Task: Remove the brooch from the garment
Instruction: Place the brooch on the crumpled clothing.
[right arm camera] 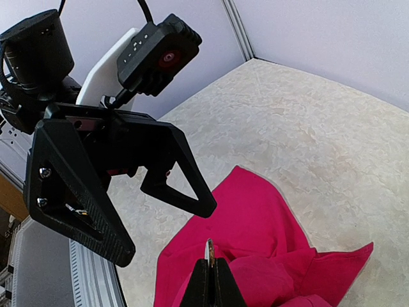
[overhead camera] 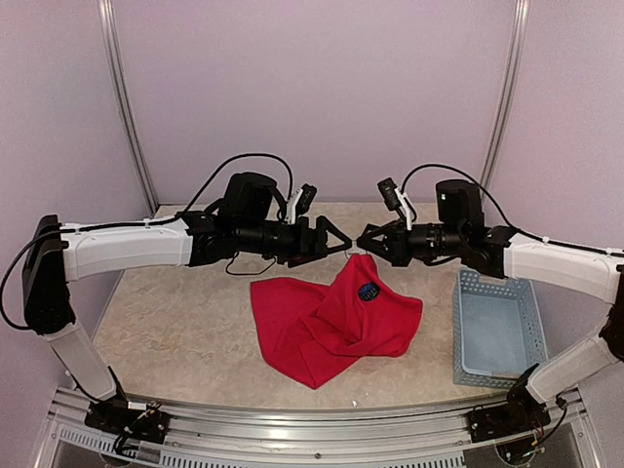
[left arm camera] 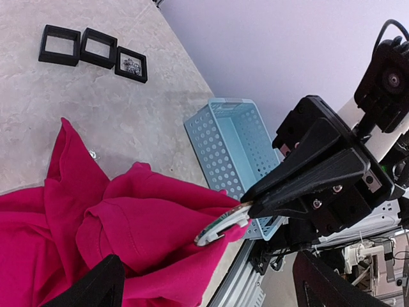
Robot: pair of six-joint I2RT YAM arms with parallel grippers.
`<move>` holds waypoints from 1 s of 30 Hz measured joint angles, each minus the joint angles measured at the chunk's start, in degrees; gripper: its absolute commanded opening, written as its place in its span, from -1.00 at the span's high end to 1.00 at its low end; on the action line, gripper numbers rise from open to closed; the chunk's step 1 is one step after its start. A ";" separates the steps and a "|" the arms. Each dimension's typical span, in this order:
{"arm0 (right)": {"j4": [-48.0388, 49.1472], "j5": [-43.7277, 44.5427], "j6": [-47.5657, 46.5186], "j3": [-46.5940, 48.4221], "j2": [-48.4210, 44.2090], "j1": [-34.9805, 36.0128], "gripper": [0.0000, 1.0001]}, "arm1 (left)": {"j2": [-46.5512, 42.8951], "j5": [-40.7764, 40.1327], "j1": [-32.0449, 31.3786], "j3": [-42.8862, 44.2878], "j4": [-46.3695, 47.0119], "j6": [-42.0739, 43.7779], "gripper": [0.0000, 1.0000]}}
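The bright red garment lies crumpled mid-table, with one peak pulled up. On that peak sits the brooch, a small pale piece. The left wrist view shows this brooch. My right gripper is shut on the brooch, which shows as a thin edge between the gripper's closed fingers. My left gripper faces it tip to tip and is open. Its dark fingers frame the garment and hold nothing.
A pale blue perforated basket stands to the right of the garment, and its wall shows behind the brooch. Three black square frames lie far back on the table. A metal rail runs along the near edge.
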 measured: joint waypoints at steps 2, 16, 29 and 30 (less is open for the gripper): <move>-0.13 -0.22 -0.09 0.15 0.09 0.00 1.00 | 0.02 0.13 0.04 0.00 -0.13 0.15 -0.79; -34.88 11.56 -21.24 18.43 4.11 0.28 1.00 | 0.02 -1.62 0.07 1.29 -5.75 5.20 -0.78; -55.69 16.59 -25.40 26.51 10.95 0.96 1.00 | 2.05 -0.42 -1.25 2.69 -5.38 7.87 -0.78; -57.00 16.50 -25.53 28.04 12.63 1.33 1.00 | 2.54 -0.37 -1.51 2.69 -5.40 7.91 -0.78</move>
